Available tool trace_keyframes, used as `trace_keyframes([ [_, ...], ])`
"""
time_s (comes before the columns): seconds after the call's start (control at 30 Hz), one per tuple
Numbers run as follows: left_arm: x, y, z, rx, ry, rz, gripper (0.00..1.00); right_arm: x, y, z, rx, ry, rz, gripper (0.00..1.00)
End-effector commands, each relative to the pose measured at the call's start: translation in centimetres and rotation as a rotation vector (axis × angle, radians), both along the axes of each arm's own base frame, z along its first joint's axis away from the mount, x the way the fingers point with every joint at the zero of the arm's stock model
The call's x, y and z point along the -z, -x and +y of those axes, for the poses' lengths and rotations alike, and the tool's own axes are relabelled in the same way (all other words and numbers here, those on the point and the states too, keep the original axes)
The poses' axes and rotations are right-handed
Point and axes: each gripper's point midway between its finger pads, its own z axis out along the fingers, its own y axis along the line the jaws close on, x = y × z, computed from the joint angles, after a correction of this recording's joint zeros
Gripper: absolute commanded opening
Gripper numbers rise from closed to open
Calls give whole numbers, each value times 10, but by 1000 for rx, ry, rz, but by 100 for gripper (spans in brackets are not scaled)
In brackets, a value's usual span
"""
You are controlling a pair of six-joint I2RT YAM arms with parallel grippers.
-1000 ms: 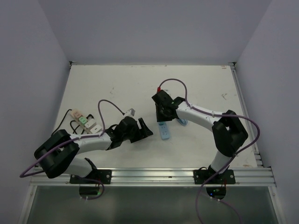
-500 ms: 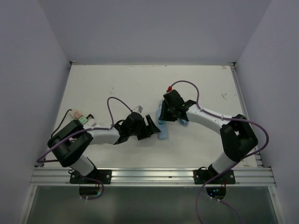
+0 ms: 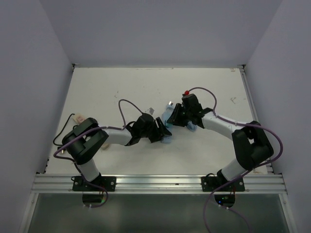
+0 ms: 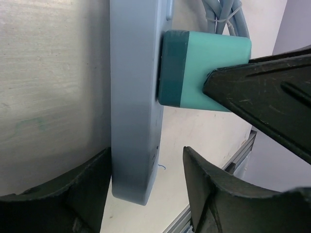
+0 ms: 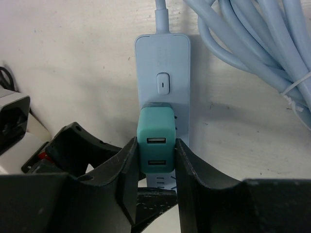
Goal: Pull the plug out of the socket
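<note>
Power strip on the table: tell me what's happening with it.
The right gripper is clamped on the teal plug, one finger on each side. The plug sits seated in the pale blue power strip, not yet pulled out. The left gripper is open and straddles the strip's end, apparently to brace it.

Top cam: even, diffuse overhead light. Table (image 3: 121, 87) is bright off-white with no blown spots. Short soft shadows under the arms (image 3: 116, 137). Walls (image 3: 29, 73) read dull blue-grey.
Left wrist cam: very close. Plug (image 4: 206, 73) and power strip (image 4: 133, 97) are crisp, the table shows a grey streaky sheen, and the near fingers (image 4: 48, 199) are dark and soft.
Right wrist cam: bright, flat, sharp. Faint shadows under the cable coil (image 5: 252, 43). Fingers (image 5: 194, 189) are nearly black with little detail.
</note>
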Motion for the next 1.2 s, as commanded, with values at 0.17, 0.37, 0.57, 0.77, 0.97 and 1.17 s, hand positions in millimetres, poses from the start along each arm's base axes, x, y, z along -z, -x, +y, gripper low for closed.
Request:
trace_keyframes([
  [0.17,17,2,-2,11,-35,28,47,40,25,-22,55,-25,150,0],
  [0.37,14,1,5,5,-75,4,25,42,30,-28,47,-23,155,0],
  [0.57,12,-4,17,-4,-169,-23,0,36,37,-25,15,-50,144,0],
  [0.77,24,-2,51,-84,-360,35,0,33,41,-30,11,-49,122,0],
  [0.97,38,10,88,-126,-525,86,0,28,40,-32,26,-69,114,0],
  [1.17,49,24,108,-156,-571,123,0,22,34,-36,49,-113,110,0],
])
